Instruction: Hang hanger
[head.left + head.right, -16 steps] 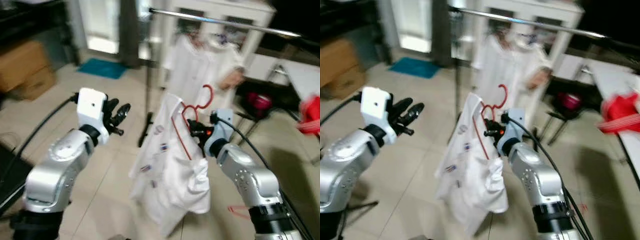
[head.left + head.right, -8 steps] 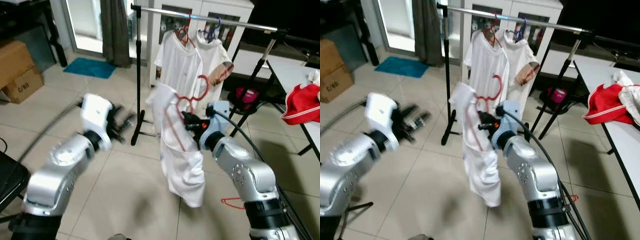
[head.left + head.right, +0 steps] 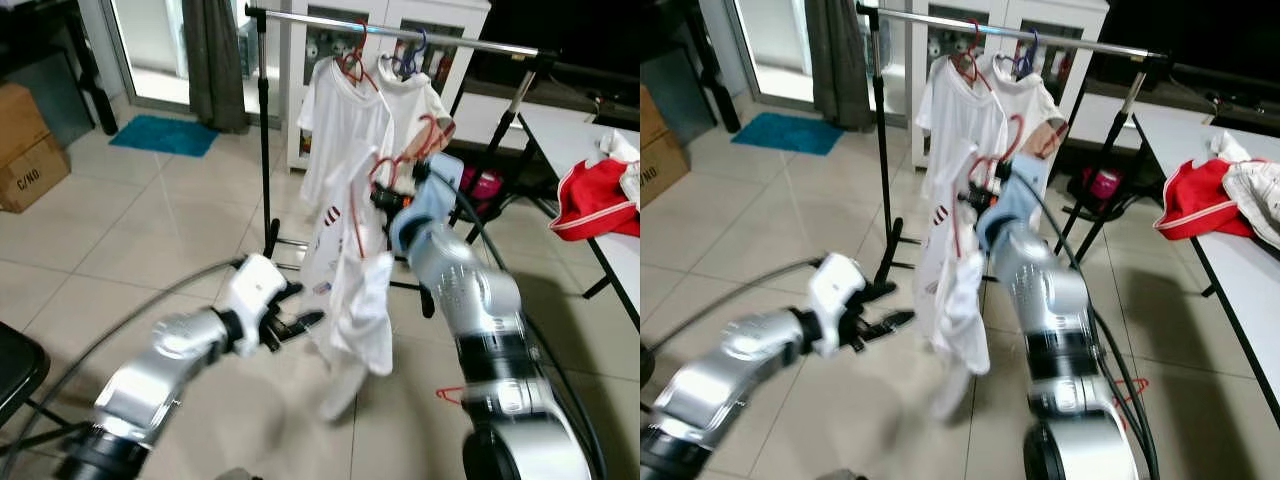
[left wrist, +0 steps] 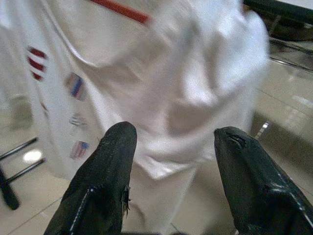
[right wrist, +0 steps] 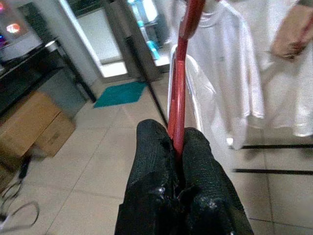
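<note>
One cardboard box (image 3: 25, 160), lettering "C/NO".

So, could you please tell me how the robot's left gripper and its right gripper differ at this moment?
The left gripper is open, its fingers spread wide just short of the white shirt's lower part; the right gripper is shut on the red hanger. The left gripper sits low beside the shirt's hem; the right gripper is raised toward the clothes rail. Both have black fingers.

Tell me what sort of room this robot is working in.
Probably a home laundry or utility area: a freestanding clothes rail with white shirts on hangers, a tiled floor, and cardboard boxes by the wall.
</note>
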### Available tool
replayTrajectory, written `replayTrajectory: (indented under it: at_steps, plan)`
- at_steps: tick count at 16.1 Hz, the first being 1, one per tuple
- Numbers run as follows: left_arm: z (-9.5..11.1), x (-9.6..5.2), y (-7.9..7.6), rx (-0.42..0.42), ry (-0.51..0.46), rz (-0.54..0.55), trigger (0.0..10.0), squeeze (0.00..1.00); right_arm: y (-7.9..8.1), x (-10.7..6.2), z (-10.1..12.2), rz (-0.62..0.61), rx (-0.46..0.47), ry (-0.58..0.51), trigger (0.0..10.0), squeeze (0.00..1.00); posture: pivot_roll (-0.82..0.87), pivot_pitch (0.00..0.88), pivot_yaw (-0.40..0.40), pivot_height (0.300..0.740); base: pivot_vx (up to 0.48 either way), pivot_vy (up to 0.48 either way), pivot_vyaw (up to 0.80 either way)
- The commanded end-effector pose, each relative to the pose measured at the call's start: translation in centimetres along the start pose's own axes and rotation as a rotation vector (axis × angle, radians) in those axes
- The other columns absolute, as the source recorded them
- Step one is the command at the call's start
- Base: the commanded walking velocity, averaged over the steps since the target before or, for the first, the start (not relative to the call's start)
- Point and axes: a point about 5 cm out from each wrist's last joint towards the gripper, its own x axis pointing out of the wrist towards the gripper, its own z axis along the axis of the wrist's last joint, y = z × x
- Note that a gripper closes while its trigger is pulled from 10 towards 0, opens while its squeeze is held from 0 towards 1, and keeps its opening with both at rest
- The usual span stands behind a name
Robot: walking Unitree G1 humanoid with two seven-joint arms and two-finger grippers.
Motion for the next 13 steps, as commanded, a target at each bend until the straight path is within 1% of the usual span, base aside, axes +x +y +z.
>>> replayTrajectory:
  at_steps: [1,3,4,5,7,8,11,12,13]
  plan:
    - [0.3,0.5,-0.2,0.029,-0.018,-0.014,10.0,0.00,-0.5,0.3,1.3,-0.049,0.032,-0.054,10.0,0.00,-0.05,0.000,-0.053,0.740,0.000,0.000,0.00]
    - [0.4,1.2,-0.7,0.013,-0.066,-0.026,10.0,0.00,-0.5,0.9,2.0,-0.087,0.069,-0.069,10.0,0.00,-0.06,0.000,-0.054,0.740,0.000,0.000,0.00]
    - [0.6,1.7,-1.1,-0.009,-0.109,-0.039,10.0,0.00,-0.1,1.4,2.6,-0.096,0.102,-0.078,10.0,0.00,-0.06,0.000,-0.055,0.740,0.000,0.000,0.00]
    - [0.5,2.3,-0.9,-0.013,-0.126,-0.012,10.0,0.00,0.6,1.8,3.1,-0.083,0.134,-0.083,10.0,0.00,-0.07,0.000,-0.059,0.740,0.000,0.000,0.00]
    - [0.4,3.0,-0.5,-0.003,-0.130,0.033,10.0,0.00,1.5,2.0,3.6,-0.055,0.160,-0.090,10.0,0.00,-0.07,0.000,-0.064,0.740,0.000,0.000,0.00]
    - [0.6,4.0,0.4,-0.003,-0.147,0.095,10.0,0.00,2.6,2.0,4.0,-0.011,0.188,-0.095,10.0,0.00,-0.07,0.000,-0.064,0.740,0.000,0.000,0.00]
    - [0.8,4.3,0.7,-0.006,-0.156,0.110,10.0,0.00,2.9,2.1,4.1,0.001,0.197,-0.095,10.0,0.00,-0.07,0.000,-0.064,0.740,0.000,0.000,0.00]
    - [1.2,5.0,1.0,-0.009,-0.177,0.114,0.0,0.00,3.2,2.0,4.2,0.017,0.211,-0.097,10.0,0.00,-0.08,0.000,-0.069,0.740,0.000,0.000,0.00]
    - [1.4,5.2,1.0,-0.002,-0.182,0.111,0.0,0.00,3.2,2.0,4.3,0.020,0.213,-0.098,10.0,0.00,-0.08,0.000,-0.069,0.740,0.000,0.000,0.00]
